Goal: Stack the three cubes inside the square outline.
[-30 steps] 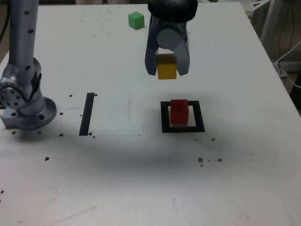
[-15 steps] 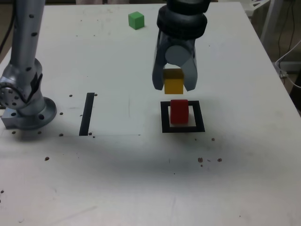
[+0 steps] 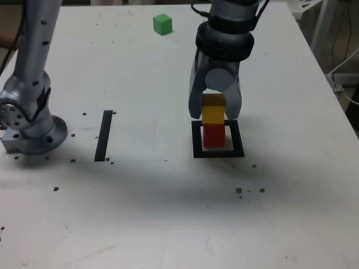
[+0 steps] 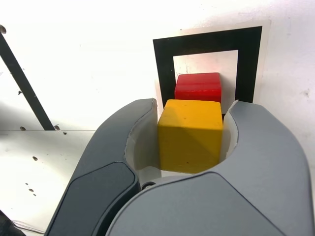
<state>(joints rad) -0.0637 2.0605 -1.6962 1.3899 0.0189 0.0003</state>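
A: What does the exterior view show?

B: 1 grey robot arm reaches down over a white table (image 3: 291, 213). Its tool (image 3: 213, 110) is clamped on the yellow cube (image 3: 212, 112), 1 finger on each side. The yellow cube sits directly over the red cube (image 3: 213, 135), and the 2 look as if they touch, though I cannot tell whether the weight has settled.

A: Where is the red cube?

B: Inside the square outline (image 3: 218, 152), a thick black frame with a white centre, near the middle of the table. From the outline, the green cube (image 3: 162, 24) lies at about 11 o'clock, well apart, near the far edge. A straight black strip (image 3: 104, 135) lies at 9 o'clock.

A: And the wrist view?

B: The tool (image 4: 189, 142) fills the near part of the picture, its grey fingers (image 4: 123, 142) pressed on the yellow cube (image 4: 189, 135). Beyond it, the red cube (image 4: 198, 87) shows inside the square outline (image 4: 163, 64).

A: Which step is this?

B: By my judgement, placing cube 2 of 3. The next move calls for seating the yellow cube squarely, parting the fingers without nudging it, rising straight, then fetching the green cube.
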